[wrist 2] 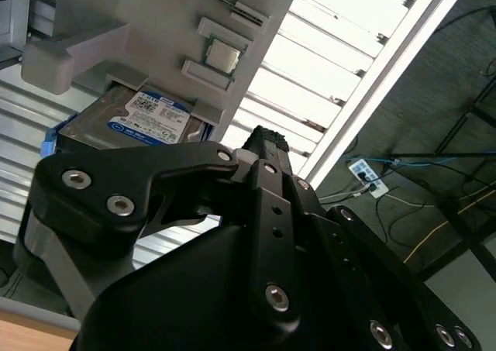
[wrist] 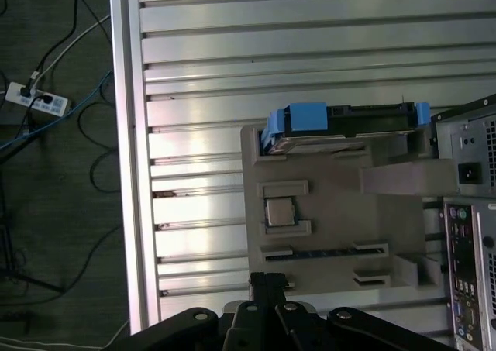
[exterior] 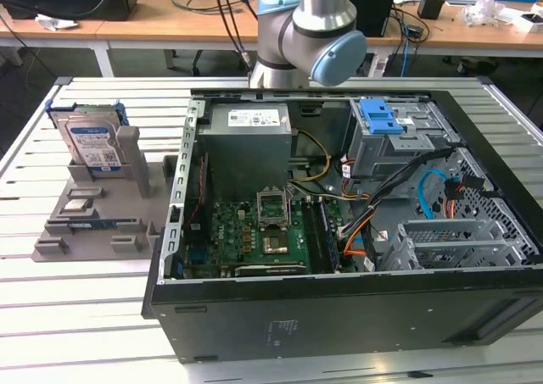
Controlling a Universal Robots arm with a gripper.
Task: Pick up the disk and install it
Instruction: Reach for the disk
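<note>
The disk [exterior: 93, 142] stands on its edge in the grey holder [exterior: 85, 223] on the slatted table [exterior: 76, 333], at the exterior view's left of the open computer case [exterior: 339, 325]; it is not picked up yet. In the first wrist view the gripper [wrist: 266, 280] has its fingers pressed together w/ nothing btw. them, so I judge it closed and empty. The disk lies straight ahead of the tips, at the far end of the holder, and a small chip [wrist: 279, 211] sits in its own pocket btw. the tips and the disk. Gripper and disk are well apart, no contact. This view sees the disk edge-on: its long axis runs crosswise to the line from tips to disk, w/ blue frame at both ends, and its thin dimension lies along that line. The two fingers sit side by side along the disk's long axis, so approx. the closing direction does not yet cross the thickness, in my judgement. In the second wrist view the label face of the disk shows beyond the fingertips.
</note>
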